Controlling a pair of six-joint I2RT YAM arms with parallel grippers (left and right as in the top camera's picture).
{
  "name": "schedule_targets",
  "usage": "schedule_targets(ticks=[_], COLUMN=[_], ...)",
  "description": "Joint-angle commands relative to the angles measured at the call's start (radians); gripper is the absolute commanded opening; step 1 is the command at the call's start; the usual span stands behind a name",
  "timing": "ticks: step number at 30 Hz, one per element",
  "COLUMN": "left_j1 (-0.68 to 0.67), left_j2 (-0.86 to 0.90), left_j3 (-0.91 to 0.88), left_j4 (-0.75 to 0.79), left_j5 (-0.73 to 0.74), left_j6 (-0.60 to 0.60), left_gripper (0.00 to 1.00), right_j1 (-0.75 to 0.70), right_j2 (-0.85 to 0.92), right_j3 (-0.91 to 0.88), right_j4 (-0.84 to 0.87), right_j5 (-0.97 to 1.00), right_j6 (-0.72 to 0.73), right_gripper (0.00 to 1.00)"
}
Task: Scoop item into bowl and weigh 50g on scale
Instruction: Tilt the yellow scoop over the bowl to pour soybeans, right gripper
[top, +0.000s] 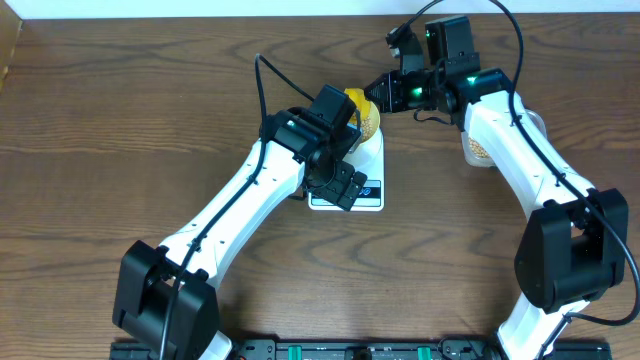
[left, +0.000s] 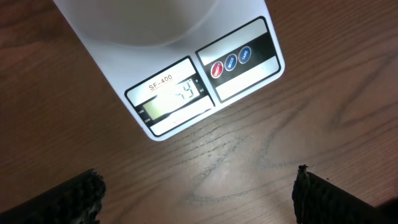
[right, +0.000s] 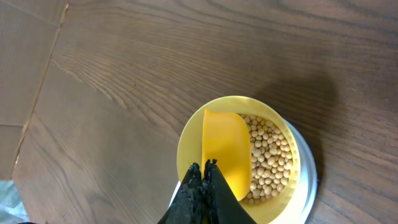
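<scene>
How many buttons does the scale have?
3, side by side on the scale, right of its display: red button, middle blue button, outer blue button. None seems hidden.

The scale (top: 372, 192) stands in the middle of the desk (top: 120, 130), with the bowl (right: 186, 155) on its far end, the beans (right: 270, 155) in the bowl, the scoop (right: 225, 146) held tipped above them, and a tub (top: 478, 150) to the scale's right.

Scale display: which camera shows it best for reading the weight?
Left wrist: the display faces the camera, digits lit though slightly blurred. Overhead, the left arm covers it; the scale's white front and part of its button panel show. Right wrist shows just the platform rim under the bowl.
</scene>
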Motion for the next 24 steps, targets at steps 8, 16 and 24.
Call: schedule_targets(ticks=[8,16,24], left_j1=[0.003,0.003,0.003], left_j2=[0.008,0.008,0.008], left_j3=[-0.004,-0.004,-0.004], left_j4=[-0.002,-0.002,-0.002], left_j5=[-0.013,-0.013,-0.013], left_j6=[-0.004,-0.004,-0.005], left_gripper=[0.98,0.98,0.98], right_j1=[0.004,0.004,0.005], right_j2=[-0.008,-0.008,-0.008], right_j3=[-0.005,-0.005,-0.005], right_j4=[0.003,0.001,-0.006], right_j5=[0.004,0.025,0.023], right_j6=[-0.042,-0.05,-0.161], right_gripper=[0.01,0.01,0.01])
